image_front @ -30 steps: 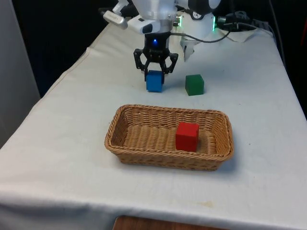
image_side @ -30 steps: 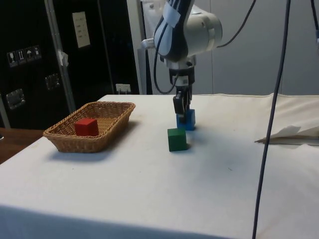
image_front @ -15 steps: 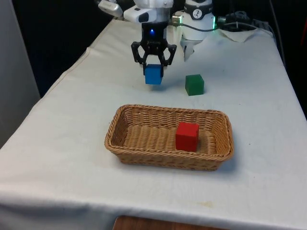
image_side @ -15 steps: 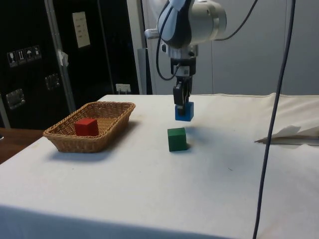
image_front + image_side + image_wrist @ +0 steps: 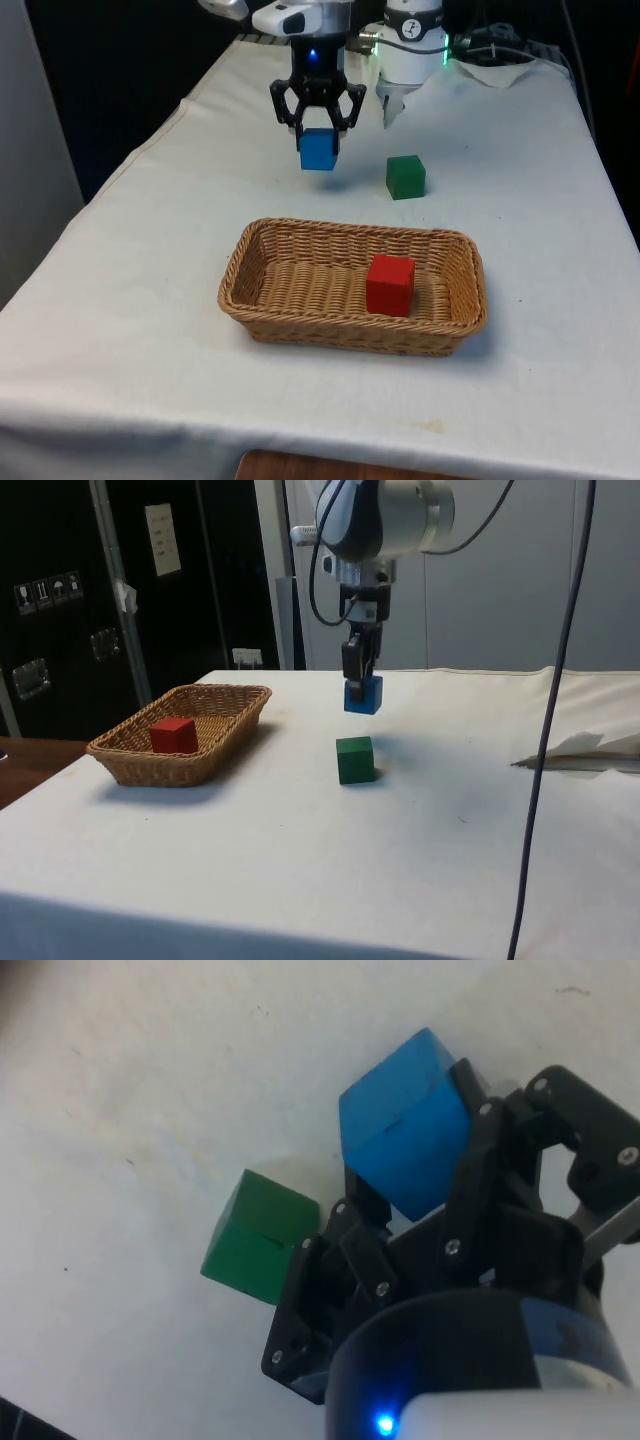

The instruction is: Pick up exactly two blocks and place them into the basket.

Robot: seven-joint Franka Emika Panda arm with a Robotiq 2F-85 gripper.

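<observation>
My gripper (image 5: 319, 135) (image 5: 355, 685) (image 5: 405, 1175) is shut on a blue block (image 5: 319, 150) (image 5: 363, 694) (image 5: 400, 1130) and holds it in the air above the cloth, beyond the basket's far rim. A green block (image 5: 405, 176) (image 5: 355, 759) (image 5: 258, 1237) rests on the cloth, to the front view's right of the held block. The wicker basket (image 5: 262, 309) (image 5: 220, 738) sits nearer the front edge with a red block (image 5: 390, 284) (image 5: 174, 735) inside it.
White crumpled paper or cloth (image 5: 505, 72) (image 5: 585, 750) lies at the far end near the robot base. A cable (image 5: 545, 730) hangs down in the side view's foreground. The table's side edges (image 5: 120, 170) drop off close by.
The gripper has lifted the blue block off the cloth and raised it further. The green and red blocks and the basket have stayed put.
</observation>
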